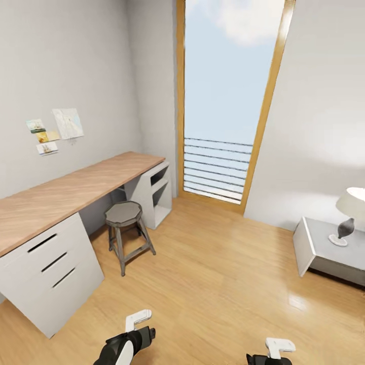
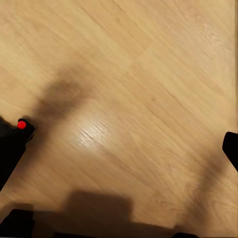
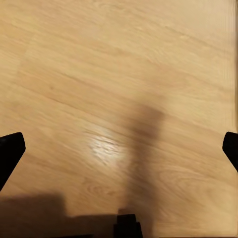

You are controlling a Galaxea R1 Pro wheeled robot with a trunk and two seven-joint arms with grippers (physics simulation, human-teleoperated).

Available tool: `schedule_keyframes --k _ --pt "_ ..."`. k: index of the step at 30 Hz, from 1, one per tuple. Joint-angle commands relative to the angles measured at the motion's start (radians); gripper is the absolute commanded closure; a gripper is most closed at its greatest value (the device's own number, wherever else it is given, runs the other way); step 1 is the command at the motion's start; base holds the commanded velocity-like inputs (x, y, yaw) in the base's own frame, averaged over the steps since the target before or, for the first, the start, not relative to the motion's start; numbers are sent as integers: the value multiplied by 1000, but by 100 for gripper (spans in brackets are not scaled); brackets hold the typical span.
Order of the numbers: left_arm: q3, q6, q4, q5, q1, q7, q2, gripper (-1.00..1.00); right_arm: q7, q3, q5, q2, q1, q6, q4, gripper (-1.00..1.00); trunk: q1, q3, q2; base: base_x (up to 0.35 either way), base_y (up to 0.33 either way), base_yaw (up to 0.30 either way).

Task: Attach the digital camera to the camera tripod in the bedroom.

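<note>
light-grey-walled bedroom with tall wood-framed window [image 1: 228,101], small grey stool [image 1: 125,223] beside long wooden desk [image 1: 66,190]; left gripper [image 2: 124,144] and right gripper [image 3: 119,148] both spread over plank floor [image 1: 213,284].

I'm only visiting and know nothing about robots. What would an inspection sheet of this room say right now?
Surface: light wood floor beneath both grippers.
Job's things: probably the digital camera, a black shape with a red button, beside one finger of the left gripper.
Clutter: nothing seen.
Grippers: right gripper open, holding nothing; left gripper's grip unclear.
Cables: nothing seen.
Surroundings: desk, stool, tall window, lamp on a low table, papers on the wall.
</note>
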Motion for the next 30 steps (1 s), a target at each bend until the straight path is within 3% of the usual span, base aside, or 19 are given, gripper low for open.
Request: schedule_keyframes --k 1,25,29,30 --pt "-2 3 -1 11 0 9 0 -100 2 -1 -1 0 0 5 -2 -100 0 -1 -1 -2 13 -156" --pt "1 19 -9 1 6 10 5 -100 2 0 0 0 1 3 -1 -100 0 -1 -1 -145 -24 -37" --pt "8 36 -13 0 30 9 31 -100 2 1 1 0 1 -1 0 -100 0 -1 -1 -37 -5 -2" --pt "9 39 -16 1 40 9 47 -100 2 2 1 0 2 -1 0 -100 0 -1 -1 -25 -3 -1"
